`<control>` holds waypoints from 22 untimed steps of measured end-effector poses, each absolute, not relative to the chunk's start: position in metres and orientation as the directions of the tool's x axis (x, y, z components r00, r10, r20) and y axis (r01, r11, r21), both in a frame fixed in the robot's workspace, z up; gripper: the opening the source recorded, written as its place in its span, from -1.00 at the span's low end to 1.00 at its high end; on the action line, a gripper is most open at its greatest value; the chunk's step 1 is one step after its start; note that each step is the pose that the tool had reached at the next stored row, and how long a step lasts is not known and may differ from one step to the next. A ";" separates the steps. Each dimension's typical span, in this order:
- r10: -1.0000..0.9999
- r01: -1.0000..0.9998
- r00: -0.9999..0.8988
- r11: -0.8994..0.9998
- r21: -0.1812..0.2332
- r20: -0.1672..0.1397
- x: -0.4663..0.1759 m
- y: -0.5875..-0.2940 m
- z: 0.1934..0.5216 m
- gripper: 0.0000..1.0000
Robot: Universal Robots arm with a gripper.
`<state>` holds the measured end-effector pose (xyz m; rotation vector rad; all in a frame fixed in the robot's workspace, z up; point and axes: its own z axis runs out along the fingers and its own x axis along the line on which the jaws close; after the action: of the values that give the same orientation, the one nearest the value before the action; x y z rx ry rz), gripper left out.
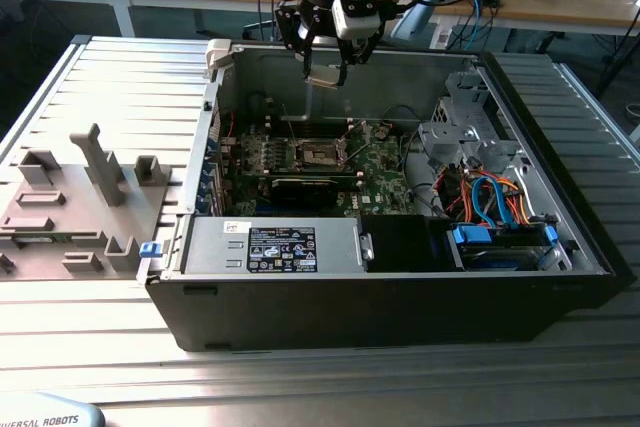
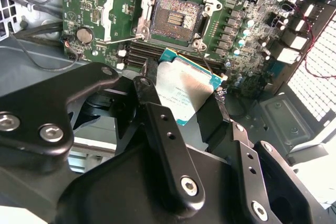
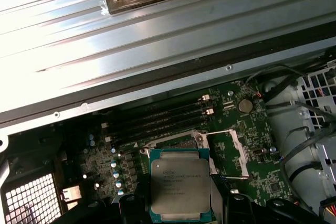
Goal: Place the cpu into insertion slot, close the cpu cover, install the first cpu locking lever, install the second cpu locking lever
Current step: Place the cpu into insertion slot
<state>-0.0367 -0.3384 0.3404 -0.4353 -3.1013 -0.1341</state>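
The gripper [image 1: 328, 75] hangs over the back wall of the open case [image 1: 380, 297], well above the board [image 2: 94, 3]. Its fingers [image 2: 157, 111] are a chip's width apart and clamped on the cpu [image 2: 186, 90], one finger on each of two opposite edges. The cpu is up in the air, touching nothing but the fingers.

From the exterior view the cpu [image 1: 322, 77] is a small pale square under the arm. The slot [image 1: 320, 154] lies far below it in the middle of the board, and the case sits on a ribbed metal table [image 1: 120, 77].

The second wrist view looks past the chip at the slot [image 2: 176, 17], which is empty with its dark contact field bare. The cover [image 2: 109, 17] is swung open and lies just beside the slot, with green board showing through its cut-out.

The first wrist view shows the cpu [image 3: 180, 182] flat on, with its grey metal top and green rim between the two dark finger ends. The chip hides part of the slot [image 3: 173, 141] behind it. Beyond the slot run the long memory slots [image 3: 157, 119], and a coin cell [image 3: 244, 106] sits off to one side.
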 end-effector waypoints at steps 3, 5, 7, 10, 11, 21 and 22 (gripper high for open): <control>0.276 0.277 -0.961 0.957 0.084 0.019 -0.037 -0.338 0.340 0.08; 0.277 0.278 -0.961 0.957 0.084 0.019 -0.037 -0.338 0.340 0.08; 0.278 0.279 -0.960 0.957 0.084 0.019 -0.037 -0.338 0.340 0.08; 0.279 0.280 -0.960 0.956 0.084 0.019 -0.037 -0.338 0.340 0.08; 0.280 0.280 -0.960 0.956 0.084 0.019 -0.037 -0.338 0.340 0.08; 0.285 0.286 -0.958 0.955 0.084 0.019 -0.037 -0.338 0.340 0.08; 0.286 0.286 -0.958 0.955 0.084 0.019 -0.037 -0.338 0.340 0.08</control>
<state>-0.0367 -0.3384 0.3404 -0.4534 -3.0993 -0.1341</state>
